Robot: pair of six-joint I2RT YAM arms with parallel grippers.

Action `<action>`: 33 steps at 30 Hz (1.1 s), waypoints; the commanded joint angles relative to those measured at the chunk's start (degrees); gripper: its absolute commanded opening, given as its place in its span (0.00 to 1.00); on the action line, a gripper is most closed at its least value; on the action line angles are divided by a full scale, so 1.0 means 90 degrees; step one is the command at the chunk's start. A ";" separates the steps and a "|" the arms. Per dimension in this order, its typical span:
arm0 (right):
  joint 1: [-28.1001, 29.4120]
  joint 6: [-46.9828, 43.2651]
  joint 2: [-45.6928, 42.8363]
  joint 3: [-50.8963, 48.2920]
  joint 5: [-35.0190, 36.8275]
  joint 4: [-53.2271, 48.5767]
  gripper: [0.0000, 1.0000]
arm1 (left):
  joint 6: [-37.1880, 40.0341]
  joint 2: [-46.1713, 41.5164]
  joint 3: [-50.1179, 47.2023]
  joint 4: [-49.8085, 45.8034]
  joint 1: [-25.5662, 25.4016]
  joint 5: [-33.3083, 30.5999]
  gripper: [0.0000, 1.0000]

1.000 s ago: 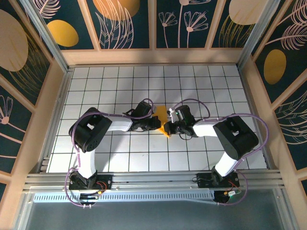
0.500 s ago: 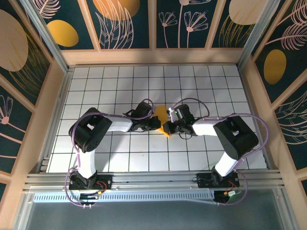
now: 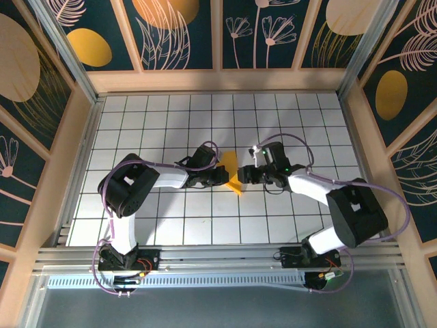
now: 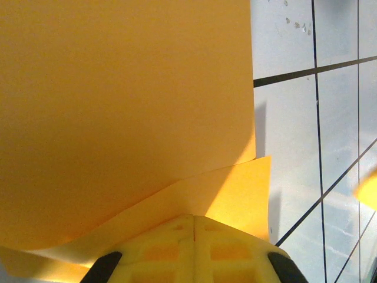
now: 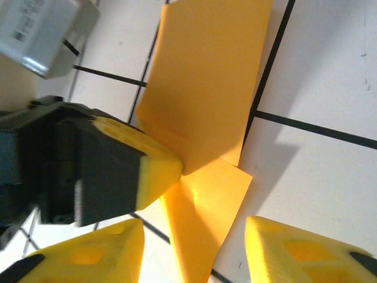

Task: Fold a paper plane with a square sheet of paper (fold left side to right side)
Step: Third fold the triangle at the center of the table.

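Note:
The orange-yellow sheet of paper (image 3: 232, 165) lies folded in the middle of the white grid table, one flap raised over a narrower pointed flap. In the left wrist view the paper (image 4: 118, 88) spreads just beyond my left gripper (image 4: 194, 223), whose yellow fingertips are shut together and rest against it at the crease. From above, the left gripper (image 3: 222, 176) is at the paper's left edge. My right gripper (image 3: 246, 175) stands open just right of the paper. Its fingertips (image 5: 294, 250) straddle the lower flap of the paper (image 5: 206, 76) without touching it. No finished paper plane shape is in view.
The white tiled table (image 3: 164, 116) stretches to wooden walls with dark floral panels (image 3: 89, 48) on three sides. A metal rail (image 3: 205, 256) carrying both arm bases runs along the near edge. Both forearms and purple cables hang low beside the paper.
My right gripper has opened and drawn back to the right, off the paper. The left gripper has stayed shut in the same place, and the paper's flap shows more.

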 commanded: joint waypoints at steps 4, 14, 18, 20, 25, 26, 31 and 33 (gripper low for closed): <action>0.0119 0.0101 -0.0089 -0.0279 -0.1272 -0.0287 0.17 | -0.0020 0.0243 -0.0230 -0.0425 0.0006 -0.0383 0.00; 0.0367 0.0260 0.0639 -0.0284 -0.1145 0.0034 0.01 | -0.0010 0.0240 -0.0228 -0.0445 0.0008 -0.0386 0.00; 0.0367 0.0254 0.0756 -0.0294 -0.1000 0.0038 0.01 | -0.0012 0.0240 -0.0216 -0.0445 0.0012 -0.0382 0.00; 0.0367 0.0273 0.0822 -0.0275 -0.0985 0.0045 0.01 | -0.0006 0.0239 -0.0216 -0.0455 0.0008 -0.0382 0.00; 0.0367 0.0295 0.0959 -0.0245 -0.0834 -0.0014 0.01 | 0.0009 0.0237 -0.0199 -0.0483 0.0009 -0.0392 0.00; 0.0367 0.0301 0.0981 -0.0235 -0.0804 -0.0025 0.01 | 0.0001 0.0239 -0.0197 -0.0484 0.0009 -0.0389 0.00; 0.0367 0.0294 0.1075 -0.0224 -0.0755 -0.0064 0.01 | 0.0018 0.0253 -0.0187 -0.0494 0.0004 -0.0381 0.00; 0.0367 0.0286 0.1087 -0.0225 -0.0741 -0.0071 0.01 | 0.0018 0.0259 -0.0177 -0.0494 0.0010 -0.0381 0.00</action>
